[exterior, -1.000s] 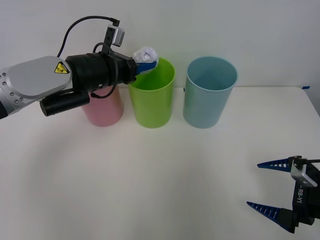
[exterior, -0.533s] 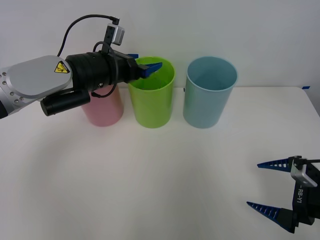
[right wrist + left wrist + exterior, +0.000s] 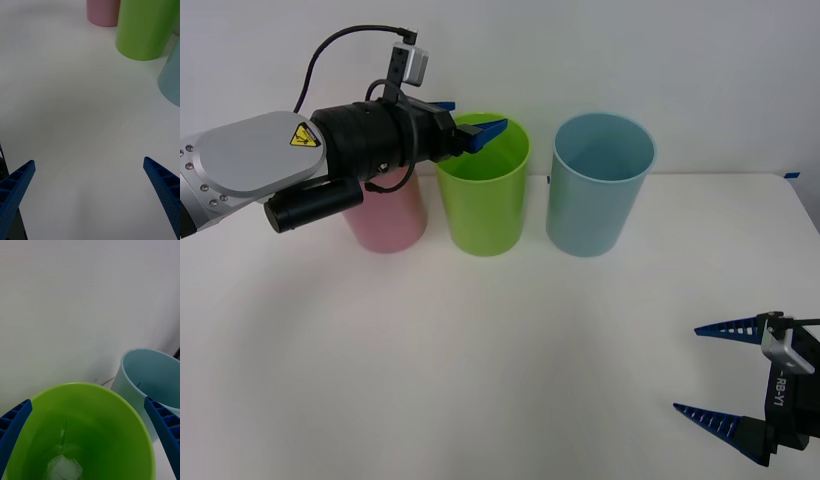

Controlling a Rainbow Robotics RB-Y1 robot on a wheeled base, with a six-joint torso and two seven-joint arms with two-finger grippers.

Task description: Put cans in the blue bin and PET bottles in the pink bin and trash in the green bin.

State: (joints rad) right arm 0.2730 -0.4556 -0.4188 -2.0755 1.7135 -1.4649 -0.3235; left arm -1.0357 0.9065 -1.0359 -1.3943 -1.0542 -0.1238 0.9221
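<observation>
Trash [image 3: 63, 468] has dropped into the green bin [image 3: 483, 190]; left gripper [image 3: 472, 128] spread above its rim.

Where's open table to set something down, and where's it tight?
Open: the white table from the bins forward to the right gripper, parked open at the near right corner. Crowded: the far row, pink bin, green bin and blue bin close together, with the left gripper open over the green bin's rim, trash inside.
</observation>
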